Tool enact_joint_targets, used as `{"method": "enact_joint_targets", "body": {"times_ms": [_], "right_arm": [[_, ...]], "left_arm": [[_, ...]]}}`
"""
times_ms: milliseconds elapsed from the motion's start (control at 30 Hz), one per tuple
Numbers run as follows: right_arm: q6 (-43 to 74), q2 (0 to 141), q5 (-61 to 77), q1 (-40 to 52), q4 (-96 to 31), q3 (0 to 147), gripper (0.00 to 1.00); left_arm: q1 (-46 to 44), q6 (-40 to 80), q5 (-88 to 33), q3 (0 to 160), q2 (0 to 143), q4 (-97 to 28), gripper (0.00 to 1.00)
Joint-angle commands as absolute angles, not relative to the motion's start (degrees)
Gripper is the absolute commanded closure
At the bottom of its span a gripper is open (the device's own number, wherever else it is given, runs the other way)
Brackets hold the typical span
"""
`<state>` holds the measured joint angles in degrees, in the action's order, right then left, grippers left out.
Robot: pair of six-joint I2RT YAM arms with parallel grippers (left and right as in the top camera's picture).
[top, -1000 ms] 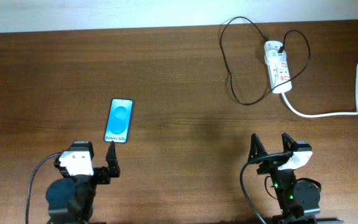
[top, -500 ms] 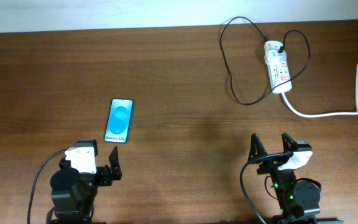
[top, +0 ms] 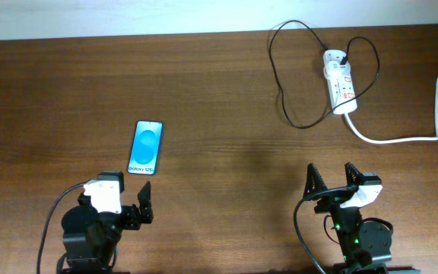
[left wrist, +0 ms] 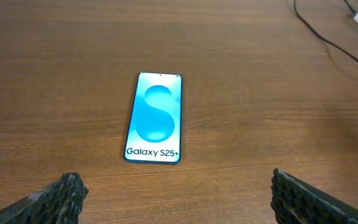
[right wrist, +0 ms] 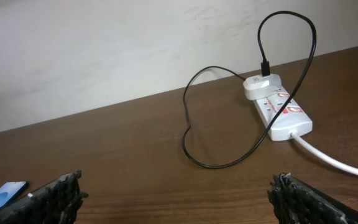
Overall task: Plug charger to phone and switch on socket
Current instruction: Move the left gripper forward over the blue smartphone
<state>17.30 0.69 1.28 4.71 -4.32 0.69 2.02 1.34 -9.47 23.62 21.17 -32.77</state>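
The phone [top: 145,147] lies flat on the brown table, blue screen up, left of centre. It fills the middle of the left wrist view [left wrist: 156,118], and its corner shows in the right wrist view [right wrist: 2,194]. My left gripper [top: 125,202] is open and empty, just short of the phone's near end [left wrist: 179,200]. The white socket [top: 341,87] lies at the far right with an adapter in it [right wrist: 281,112]. The black charger cable [top: 280,84] loops beside it [right wrist: 188,134]; I cannot make out its plug tip. My right gripper [top: 331,179] is open and empty, well short of the socket [right wrist: 179,199].
A thick white cord [top: 401,139] runs from the socket to the table's right edge. A pale wall [right wrist: 104,50] stands behind the table's far edge. Bare wood lies between the phone and the cable.
My left gripper has drawn back a little from the phone and turned slightly right. The right arm, phone, cable and socket have not moved.
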Motion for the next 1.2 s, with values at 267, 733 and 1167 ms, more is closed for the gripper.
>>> {"method": "enact_joint_targets", "body": {"times_ms": [267, 733, 1167], "right_arm": [[16.78, 0.36, 0.8, 4.86, -4.54, 0.32, 0.02], [16.8, 0.36, 0.8, 4.86, -4.56, 0.32, 0.02], [16.8, 0.36, 0.78, 4.86, -4.54, 0.32, 0.02]], "left_arm": [[2.31, -4.27, -8.6, 40.6, 38.94, -38.79, 0.01], [2.28, -4.91, -8.8, 60.99, 66.04, -52.1, 0.01], [2.28, -5.74, -9.89, 60.97, 75.72, -50.43, 0.01]]}}
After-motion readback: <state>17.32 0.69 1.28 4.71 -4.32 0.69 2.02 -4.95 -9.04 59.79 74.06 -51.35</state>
